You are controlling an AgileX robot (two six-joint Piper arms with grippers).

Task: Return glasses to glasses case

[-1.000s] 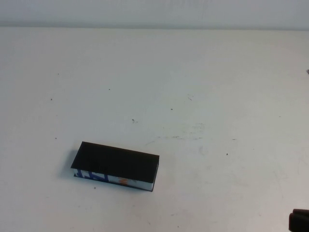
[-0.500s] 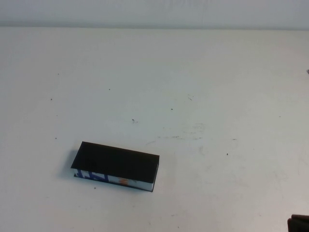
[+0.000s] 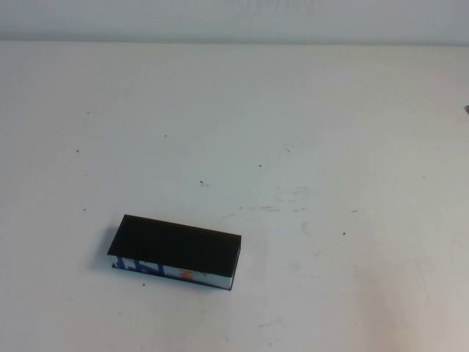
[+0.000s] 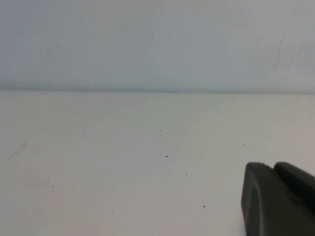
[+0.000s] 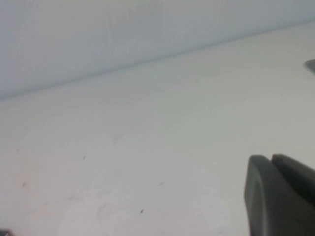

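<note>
The glasses case (image 3: 176, 248) lies on the white table at the near left, its black lid down flat and its white front edge with blue and orange print facing me. The glasses are hidden or out of view in every view. Neither gripper shows in the high view. My left gripper (image 4: 272, 166) shows in the left wrist view, fingers pressed together, over bare table with nothing between them. My right gripper (image 5: 270, 158) shows in the right wrist view, also shut and empty, over bare table.
The white table (image 3: 308, 132) runs back to a pale wall. A small dark thing pokes in at the far right edge (image 3: 467, 110); it also shows in the right wrist view (image 5: 311, 65). Small specks and scuffs mark the tabletop.
The dark tip of my right gripper, at the bottom right corner of the high view before, has drawn back out of that view. The case has not moved.
</note>
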